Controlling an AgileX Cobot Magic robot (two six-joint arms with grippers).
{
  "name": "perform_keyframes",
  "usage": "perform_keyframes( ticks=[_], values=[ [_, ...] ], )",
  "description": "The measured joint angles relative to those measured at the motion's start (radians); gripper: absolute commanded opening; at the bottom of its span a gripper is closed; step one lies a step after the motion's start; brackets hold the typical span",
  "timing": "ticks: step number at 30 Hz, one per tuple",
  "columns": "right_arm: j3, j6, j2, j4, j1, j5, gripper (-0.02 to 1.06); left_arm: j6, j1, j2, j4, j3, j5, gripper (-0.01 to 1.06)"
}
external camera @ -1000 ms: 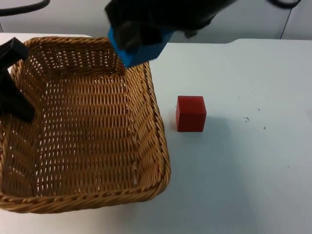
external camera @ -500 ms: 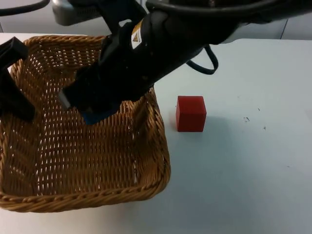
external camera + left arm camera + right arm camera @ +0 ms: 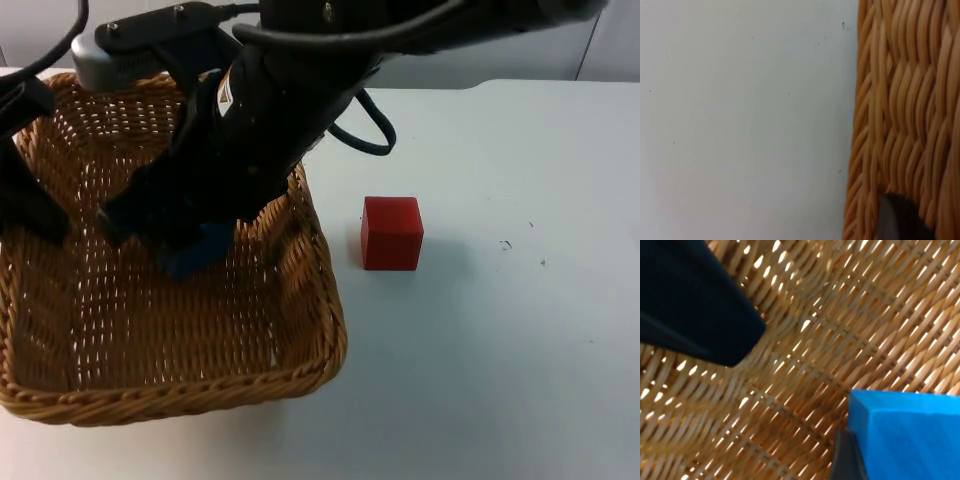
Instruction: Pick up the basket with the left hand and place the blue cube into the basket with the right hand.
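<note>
Cube going lower into the basket
Right gripper (image 3: 185,250) has come down further inside the wicker basket (image 3: 310,250), clenched on the blue cube (image 3: 200,250); left gripper (image 3: 25,190) keeps gripping the basket's left rim. Red cube (image 3: 391,232) sits unmoved on the table (image 3: 500,350).

Red cube (image 3: 391,232) upright on white table (image 3: 520,340) — grey partition wall (image 3: 520,45) behind
</note>
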Motion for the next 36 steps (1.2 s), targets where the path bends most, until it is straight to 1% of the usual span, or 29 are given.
perform_keyframes(
  ticks=[1, 2, 5, 6, 8, 9, 10, 11, 12, 19, 21, 23, 24, 28, 29, 32, 36],
  values=[
    [-0.001, -0.002, 0.0, 0.0, 0.0, 0.003, 0.12, 0.0, 0.0, 0.0, 0.0, 0.0, 0.0, 0.0],
    [-0.002, -0.005, 0.0, 0.0, 0.0, 0.003, 0.21, 0.0, 0.0, 0.0, 0.002, 0.0, -0.001, 0.0],
    [-0.006, -0.011, 0.0, 0.0, 0.0, 0.006, 0.52, 0.0, 0.0, 0.0, 0.002, 0.0, -0.001, 0.0],
    [-0.006, -0.011, 0.0, 0.0, 0.0, 0.009, 0.52, 0.0, 0.0, 0.0, 0.002, 0.0, -0.001, 0.0],
    [-0.006, -0.018, 0.0, 0.0, 0.0, 0.018, 0.76, 0.0, 0.0, 0.0, 0.002, 0.0, -0.001, 0.0],
    [-0.006, -0.018, 0.0, 0.0, 0.0, 0.018, 0.82, 0.0, 0.0, 0.0, 0.002, 0.0, -0.001, 0.0],
    [-0.006, -0.018, -0.005, 0.0, 0.0, 0.03, 0.82, 0.0, 0.0, 0.0, 0.002, 0.0, -0.001, 0.0],
    [-0.006, -0.018, -0.016, 0.0, 0.0, 0.047, 0.85, 0.0, 0.0, 0.0, 0.002, 0.0, -0.001, 0.0],
    [-0.006, -0.024, -0.025, -0.004, 0.0, 0.06, 0.86, 0.0, 0.0, 0.0, 0.004, 0.0, -0.001, 0.0],
    [-0.006, -0.03, -0.133, -0.025, 0.0, 0.113, 0.86, 0.01, 0.0, 0.0, 0.008, 0.0, 0.003, 0.0],
    [-0.006, -0.032, -0.153, -0.025, 0.0, 0.126, 0.86, 0.013, 0.0, 0.0, 0.008, 0.0, 0.003, 0.0],
    [-0.006, -0.033, -0.204, -0.025, 0.0, 0.16, 0.84, 0.014, 0.0, 0.002, 0.01, -0.002, -0.001, 0.0],
    [-0.006, -0.033, -0.204, -0.025, 0.0, 0.16, 0.83, 0.014, 0.0, 0.002, 0.01, -0.002, -0.001, 0.0],
    [-0.008, -0.035, -0.288, -0.063, 0.0, 0.254, 0.8, 0.015, 0.0, 0.045, 0.014, -0.049, -0.001, 0.0],
    [-0.008, -0.035, -0.288, -0.063, 0.0, 0.254, 0.8, 0.015, 0.0, 0.045, 0.014, -0.049, -0.001, 0.0],
    [-0.008, -0.037, -0.333, -0.083, 0.0, 0.302, 0.8, 0.015, 0.0, 0.095, 0.014, -0.084, -0.003, 0.0],
    [-0.008, -0.036, -0.379, -0.094, 0.0, 0.323, 0.8, 0.015, 0.0, 0.142, 0.014, -0.112, -0.01, 0.0]
  ],
)
